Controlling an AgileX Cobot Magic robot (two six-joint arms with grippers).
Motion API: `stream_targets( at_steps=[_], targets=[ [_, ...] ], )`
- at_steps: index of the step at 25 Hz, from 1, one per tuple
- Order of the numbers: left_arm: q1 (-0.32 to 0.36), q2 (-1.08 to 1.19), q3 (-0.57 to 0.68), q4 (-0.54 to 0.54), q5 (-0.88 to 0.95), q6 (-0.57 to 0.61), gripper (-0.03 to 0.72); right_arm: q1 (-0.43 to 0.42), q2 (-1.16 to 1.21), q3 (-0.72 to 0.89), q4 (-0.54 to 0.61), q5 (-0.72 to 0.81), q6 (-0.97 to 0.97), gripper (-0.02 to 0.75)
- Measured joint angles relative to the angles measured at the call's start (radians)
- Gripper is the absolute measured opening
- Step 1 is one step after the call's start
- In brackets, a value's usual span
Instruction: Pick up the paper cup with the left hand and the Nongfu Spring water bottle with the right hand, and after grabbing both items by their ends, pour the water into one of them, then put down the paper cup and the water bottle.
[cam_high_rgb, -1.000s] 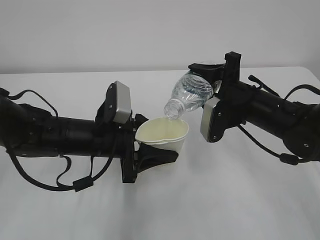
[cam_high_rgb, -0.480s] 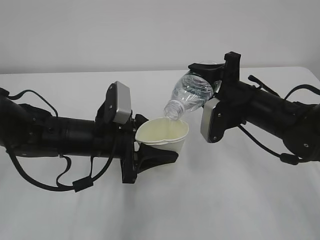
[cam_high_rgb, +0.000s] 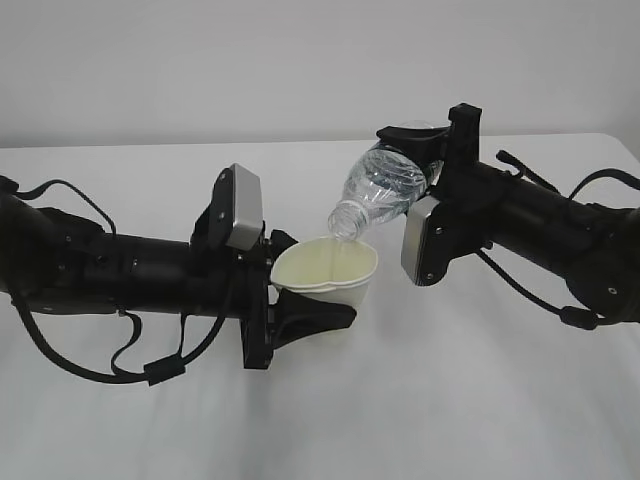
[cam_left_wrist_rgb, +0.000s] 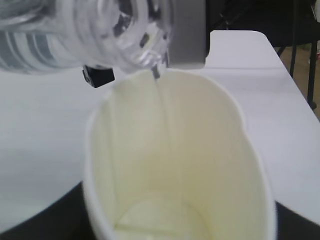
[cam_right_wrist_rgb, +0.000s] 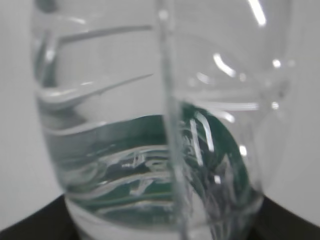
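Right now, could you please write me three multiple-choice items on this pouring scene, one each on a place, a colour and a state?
1. Where is the clear ribbed plastic bottle's mouth?
A. above the off-white paper cup's rim
B. resting on the white table
C. inside the cup's base

2. What colour is the bottle's label?
A. red
B. dark green
C. yellow

3. How is the bottle held?
A. upright
B. lying flat
C. tilted neck-down

A: the neck hangs over the rim. B: green shows through the plastic. C: a thin stream runs into the cup.
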Motion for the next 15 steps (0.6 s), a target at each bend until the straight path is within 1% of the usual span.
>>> stream_targets(
  at_steps=[15],
  targets=[
    [0.000, 0.000, 0.000, 0.010, 0.000, 0.000, 0.417, 0.000, 0.000, 0.000, 0.000, 0.000, -0.004, 0.410]
  ],
)
